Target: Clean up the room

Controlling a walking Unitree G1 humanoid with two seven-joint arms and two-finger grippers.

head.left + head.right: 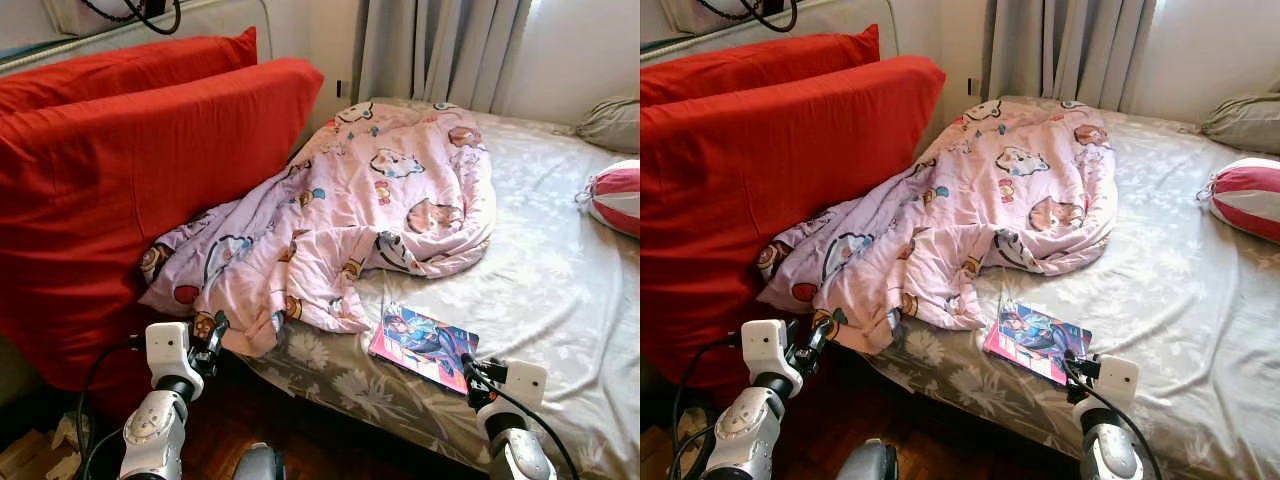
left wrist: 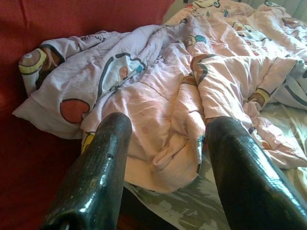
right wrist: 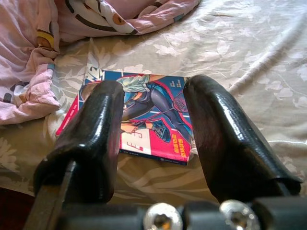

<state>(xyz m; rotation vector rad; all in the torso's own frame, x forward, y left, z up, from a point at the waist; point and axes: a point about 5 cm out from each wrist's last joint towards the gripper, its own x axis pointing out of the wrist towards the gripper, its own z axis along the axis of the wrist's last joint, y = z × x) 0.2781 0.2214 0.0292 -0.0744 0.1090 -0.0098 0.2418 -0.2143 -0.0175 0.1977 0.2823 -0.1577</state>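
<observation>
Left gripper (image 1: 215, 335): raised at the near bed edge, 2 black fingers (image 2: 96, 177) spread apart, nothing between them, aimed at the hanging corner of the quilt.

Right gripper (image 1: 470, 368): raised at the near bed edge, fingers apart and empty, pointed at the magazine.

Magazine (image 1: 423, 345): lies flat on the bed sheet (image 1: 540, 290) just beside the near edge, between the quilt and the right gripper. Long axis runs diagonally, from the quilt's hem toward the bed's near edge. Cover shows a cartoon figure on blue and pink; lettering is present but too small to read.

Quilt (image 1: 350, 215): pink, printed with cartoon animals, crumpled in 1 heap. Long axis runs from the near corner, which droops over the mattress edge, back toward the curtain. Its left side presses against the red cushions.

Red cushions (image 1: 130, 190): 2, upright along the bed's left side, left ends cut off.

Striped bolster: red and white, far right, partly cut off.

Grey pillow (image 1: 610, 122): far corner, cut off.

Curtain (image 1: 440, 50): grey, behind the bed.
</observation>
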